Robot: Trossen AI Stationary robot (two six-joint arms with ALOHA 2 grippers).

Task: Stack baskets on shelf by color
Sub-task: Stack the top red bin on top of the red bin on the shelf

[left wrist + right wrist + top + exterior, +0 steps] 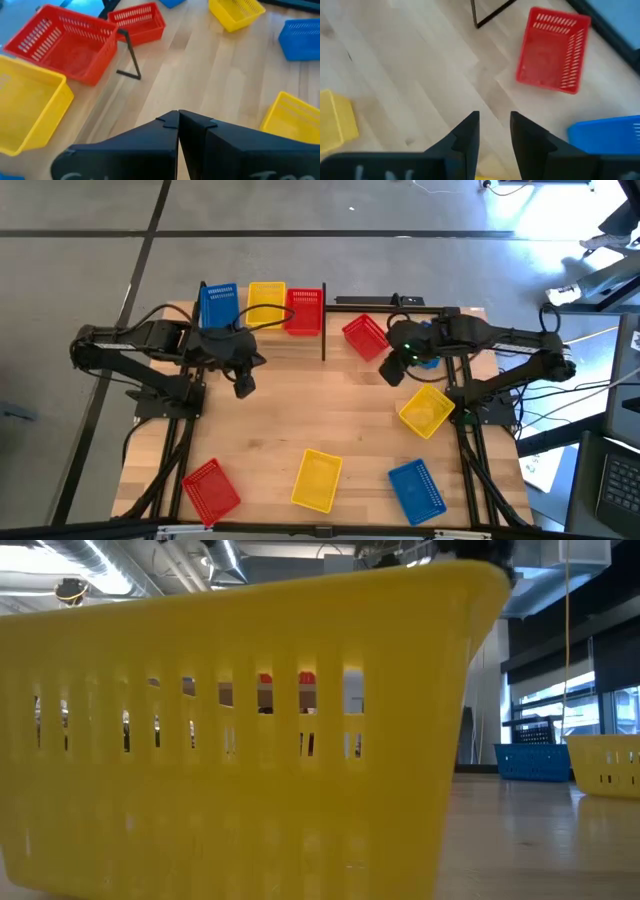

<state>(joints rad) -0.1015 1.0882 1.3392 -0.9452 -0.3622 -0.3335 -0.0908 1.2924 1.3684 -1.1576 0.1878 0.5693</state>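
Blue [218, 304], yellow [265, 301] and red [304, 310] baskets sit empty on shelf [330, 330]; left pincer [243, 386] closed, right pincer [392, 372] open.

In the low view a yellow basket [250, 740] stands so near the camera that it hides most of the desk [540, 830] and both arms. From above, the right arm covers most of a blue basket [428, 360].
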